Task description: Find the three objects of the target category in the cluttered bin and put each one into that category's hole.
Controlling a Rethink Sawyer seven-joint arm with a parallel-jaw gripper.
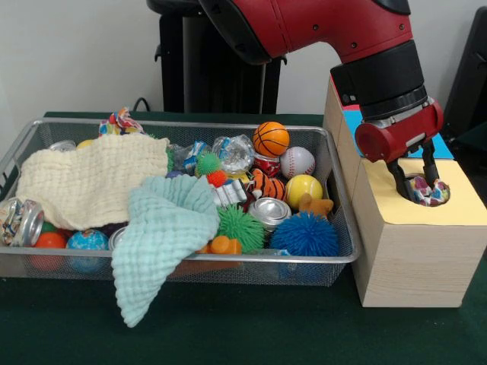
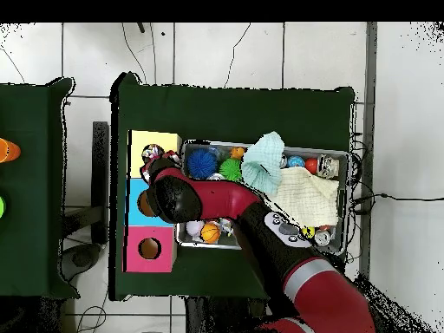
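My gripper (image 1: 420, 194) hangs over the round hole in the yellow-topped wooden box (image 1: 460, 209), just right of the bin. It is shut on a knotted multicoloured fabric bundle (image 1: 431, 192), which sits in the mouth of the hole. In the overhead view the bundle (image 2: 153, 153) shows in the yellow box's hole, beside my arm's wrist. A second knotted bundle (image 1: 120, 122) lies at the back left corner of the silver wire-mesh bin (image 1: 228, 260). No third bundle shows.
The bin holds a cream cloth (image 1: 91, 182), a mint cloth (image 1: 163, 236), spiky balls (image 1: 304, 236), sports balls, cans and foil wads. A blue-topped box (image 1: 352, 122) stands behind the yellow one; a pink-topped box (image 2: 143, 249) shows overhead.
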